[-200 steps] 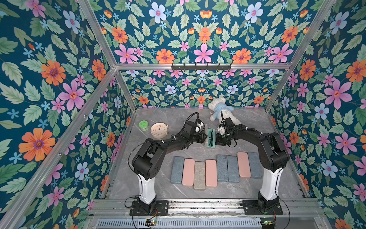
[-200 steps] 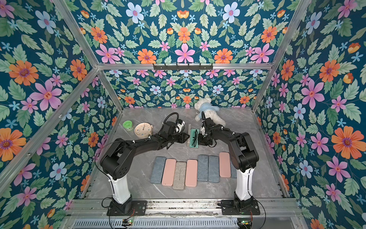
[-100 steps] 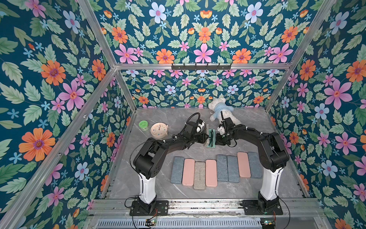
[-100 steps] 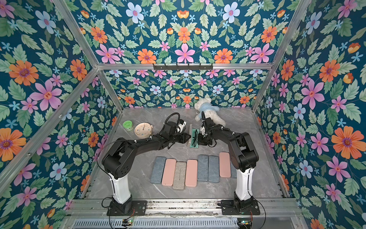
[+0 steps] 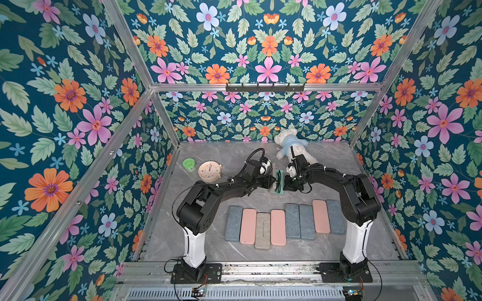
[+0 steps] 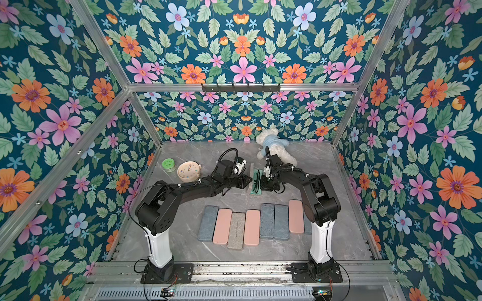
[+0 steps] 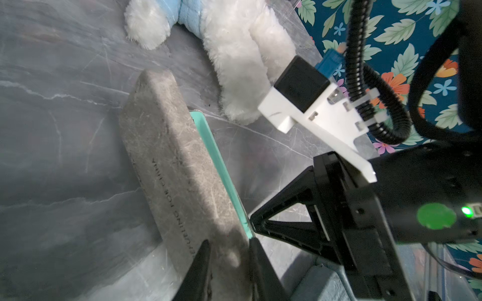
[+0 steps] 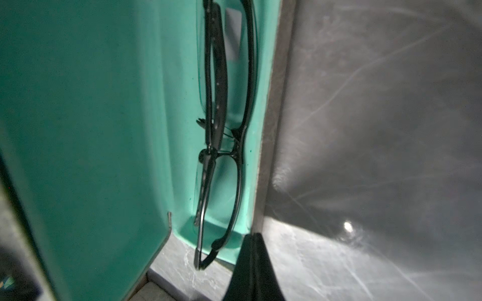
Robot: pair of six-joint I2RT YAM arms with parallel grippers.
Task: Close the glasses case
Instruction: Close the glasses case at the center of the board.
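Observation:
The glasses case [image 5: 278, 183] [image 6: 256, 182] lies half open at mid table, grey outside and teal inside. Black glasses [image 8: 221, 125] rest in its base. The lid [image 7: 172, 166] stands up on edge, and its teal lining [image 8: 91, 125] faces the base. My left gripper [image 7: 229, 260] [image 5: 272, 180] is against the lid's grey outer face, its jaws a little apart, one fingertip [image 7: 252, 242] at the teal rim. My right gripper [image 8: 251, 238] [image 5: 285, 183] is shut, with nothing in it, its tips at the base's outer edge on the opposite side.
A row of closed cases [image 5: 276, 224], blue, pink and grey, lies across the front of the table. A white plush bear [image 5: 289, 143] sits at the back, just behind the right wrist. A round clock [image 5: 209, 171] and a green jar [image 5: 188, 164] are at the back left.
The left gripper has pushed the lid further up toward the base and its jaws have narrowed. The right gripper's jaws have come fully together.

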